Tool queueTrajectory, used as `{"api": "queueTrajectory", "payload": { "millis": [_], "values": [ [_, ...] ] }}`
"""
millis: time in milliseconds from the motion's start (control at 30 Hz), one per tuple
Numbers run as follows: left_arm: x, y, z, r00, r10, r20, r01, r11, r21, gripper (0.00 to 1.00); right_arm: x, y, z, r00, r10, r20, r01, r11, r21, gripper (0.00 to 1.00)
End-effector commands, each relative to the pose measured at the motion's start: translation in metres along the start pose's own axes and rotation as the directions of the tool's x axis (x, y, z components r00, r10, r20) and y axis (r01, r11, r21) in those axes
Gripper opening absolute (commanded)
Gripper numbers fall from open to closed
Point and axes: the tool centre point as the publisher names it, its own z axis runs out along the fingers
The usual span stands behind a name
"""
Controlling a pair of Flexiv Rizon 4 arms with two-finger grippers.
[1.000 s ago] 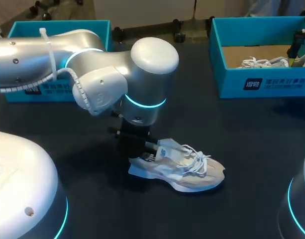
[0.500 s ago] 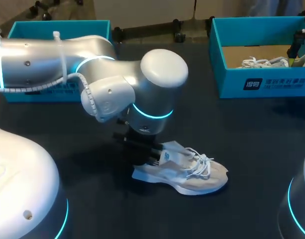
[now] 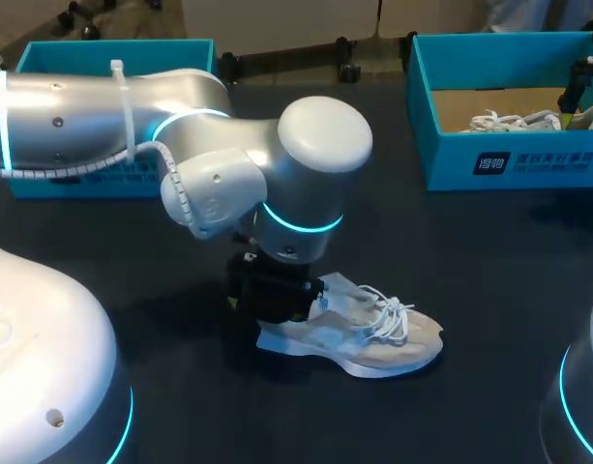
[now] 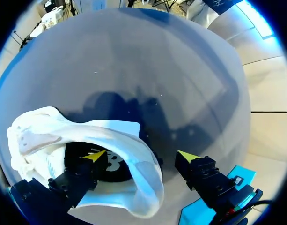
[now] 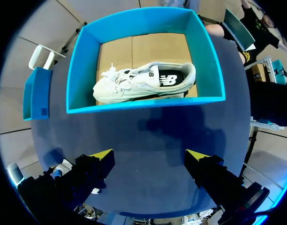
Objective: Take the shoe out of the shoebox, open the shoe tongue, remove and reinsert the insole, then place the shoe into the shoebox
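Fingers (image 4: 97, 157) of left gripper (image 4: 142, 157): spread wide, one inside shoe (image 3: 373, 336) heel. Right gripper (image 5: 150, 154): wide, empty. Shoe out of shoebox (image 3: 509, 159); insole (image 4: 116, 165) back in shoe; reboxing apparently remains.

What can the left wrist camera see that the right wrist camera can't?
Only the left wrist view: a white shoe on the table, with the open left gripper straddling its heel, one finger inside the shoe and one outside. Only the right wrist view: a blue box holding a second shoe on its side, ahead of the open right gripper, which holds nothing. Both: the dark table and two yellow fingertips.
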Motion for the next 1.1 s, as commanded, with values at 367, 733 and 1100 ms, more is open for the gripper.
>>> {"api": "queueTrajectory", "payload": {
  "millis": [367, 733, 1100],
  "values": [
    [0.063, 0.001, -0.070, 0.984, -0.078, 0.163, 0.054, 0.988, 0.146, 1.00, 0.000, -0.001, 0.000, 1.000, 0.000, -0.001, 0.000, 1.000, -0.002, 1.00],
    [0.094, 0.000, -0.091, 0.937, -0.230, 0.262, 0.143, 0.939, 0.312, 1.00, 0.000, -0.001, 0.000, 1.000, 0.000, -0.001, 0.000, 1.000, -0.002, 1.00],
    [0.103, -0.007, -0.098, 0.907, -0.302, 0.294, 0.183, 0.910, 0.371, 1.00, 0.000, -0.001, 0.000, 1.000, 0.000, -0.001, 0.000, 1.000, -0.002, 1.00]
  ]
}}
